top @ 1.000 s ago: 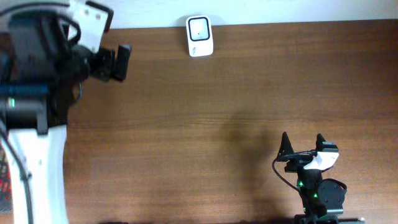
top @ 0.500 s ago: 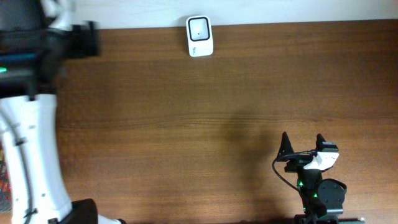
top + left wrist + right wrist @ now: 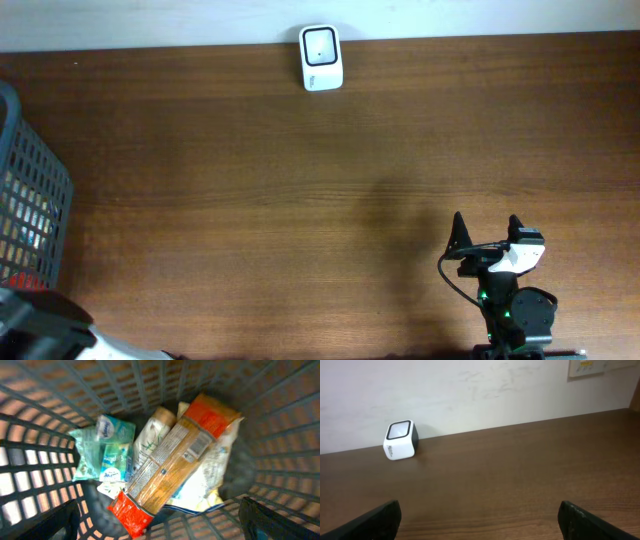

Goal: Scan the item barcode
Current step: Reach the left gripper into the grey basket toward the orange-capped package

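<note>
Looks down into a grey slatted plastic basket (image 3: 280,435). Shows a long red-and-orange clear-windowed packet (image 3: 170,467) lying diagonally, partly over a pale leaf-printed pouch (image 3: 152,435), beside teal soft packs (image 3: 102,450).

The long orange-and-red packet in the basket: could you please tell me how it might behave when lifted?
The long orange-and-red packet has a glossy wrapper, so it is probably slippery. Long and narrow, it would likely tilt if gripped at one end. It lies atop other packs in the basket, which may shift.

A dark brown wooden table (image 3: 300,180) meets a scuffed white wall (image 3: 480,390) bearing a small panel (image 3: 590,367).
</note>
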Tool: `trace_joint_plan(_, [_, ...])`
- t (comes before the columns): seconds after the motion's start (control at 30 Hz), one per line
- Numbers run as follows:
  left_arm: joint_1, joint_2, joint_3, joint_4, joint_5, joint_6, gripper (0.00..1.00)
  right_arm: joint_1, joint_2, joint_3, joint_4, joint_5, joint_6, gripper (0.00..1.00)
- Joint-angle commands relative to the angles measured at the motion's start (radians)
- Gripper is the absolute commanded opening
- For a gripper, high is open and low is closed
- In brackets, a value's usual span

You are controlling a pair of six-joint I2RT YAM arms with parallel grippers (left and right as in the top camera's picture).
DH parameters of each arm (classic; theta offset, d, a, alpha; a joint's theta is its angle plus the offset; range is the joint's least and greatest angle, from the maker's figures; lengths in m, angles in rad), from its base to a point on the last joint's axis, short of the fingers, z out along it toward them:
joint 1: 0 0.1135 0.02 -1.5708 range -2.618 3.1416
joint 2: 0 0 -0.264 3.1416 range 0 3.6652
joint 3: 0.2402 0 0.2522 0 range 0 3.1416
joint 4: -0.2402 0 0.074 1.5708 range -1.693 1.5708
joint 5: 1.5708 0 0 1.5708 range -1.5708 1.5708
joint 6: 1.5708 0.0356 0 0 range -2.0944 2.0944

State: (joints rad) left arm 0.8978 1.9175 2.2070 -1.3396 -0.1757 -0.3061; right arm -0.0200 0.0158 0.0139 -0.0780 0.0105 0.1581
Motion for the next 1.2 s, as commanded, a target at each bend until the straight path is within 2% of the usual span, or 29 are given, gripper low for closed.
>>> trace_joint_plan(0.0, [0.011, 0.079, -0.001, -0.002, 0.042, 0.088, 1.0, -0.008, -0.008, -0.008, -0.003, 0.002, 0.003, 0.99])
trace_joint_plan(0.27, [0.015, 0.235, -0.02, 0.01, 0.075, 0.181, 0.99, -0.008, -0.008, -0.008, -0.003, 0.002, 0.003, 0.99])
trace_joint_plan(0.43, [0.013, 0.276, -0.131, 0.124, 0.121, 0.282, 0.99, -0.008, -0.008, -0.008, -0.003, 0.002, 0.003, 0.99])
trace_joint_plan(0.6, [0.015, 0.276, -0.279, 0.267, 0.128, 0.331, 0.97, -0.008, -0.008, -0.008, -0.003, 0.002, 0.003, 0.99])
trace_joint_plan(0.77, [0.016, 0.276, -0.4, 0.375, 0.097, 0.345, 0.86, -0.008, -0.008, -0.008, -0.003, 0.002, 0.004, 0.99])
trace_joint_plan(0.9, [0.02, 0.276, -0.46, 0.427, 0.064, 0.345, 0.84, -0.008, -0.008, -0.008, -0.003, 0.002, 0.003, 0.99])
trace_joint_plan(0.97, [0.02, 0.276, -0.468, 0.435, 0.067, 0.344, 0.61, -0.008, -0.008, -0.008, -0.003, 0.002, 0.003, 0.99])
trace_joint_plan(1.0, [0.02, 0.276, -0.467, 0.436, 0.067, 0.344, 0.36, -0.008, -0.008, -0.008, -0.003, 0.002, 0.003, 0.99])
trace_joint_plan(1.13, [0.02, 0.275, -0.454, 0.423, 0.074, 0.344, 0.0, -0.008, -0.008, -0.008, -0.003, 0.002, 0.003, 0.98])
trace_joint_plan(1.17, [0.02, 0.275, -0.438, 0.407, 0.084, 0.344, 0.0, -0.008, -0.008, -0.008, -0.003, 0.002, 0.004, 0.99])
